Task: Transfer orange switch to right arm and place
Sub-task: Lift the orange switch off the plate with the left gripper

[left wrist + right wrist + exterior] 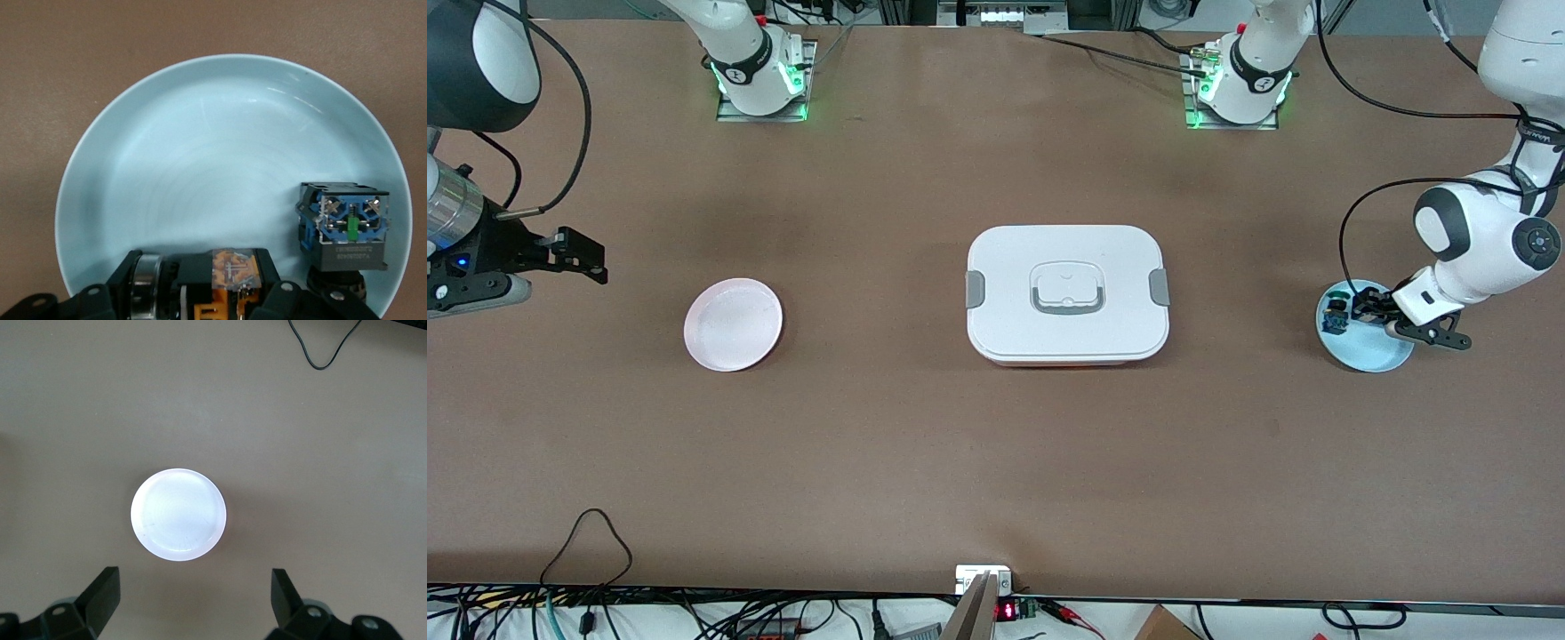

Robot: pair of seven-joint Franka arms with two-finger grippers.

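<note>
The orange switch [223, 277], with a black body, a silver ring and orange parts, lies on its side on the light blue plate [200, 153], between my left gripper's black fingers. My left gripper [207, 293] is down on that plate [1383, 356] at the left arm's end of the table and is shut on the switch. My right gripper [591, 258] is open and empty, up over the table at the right arm's end. Its wrist view shows its two fingertips wide apart [193, 600] over bare table beside the pink plate [178, 514].
A blue-and-green part [347, 223] lies on the blue plate beside the switch [1335, 313]. An empty pink plate [733, 324] sits toward the right arm's end. A white lidded box [1067, 293] with grey clips stands mid-table.
</note>
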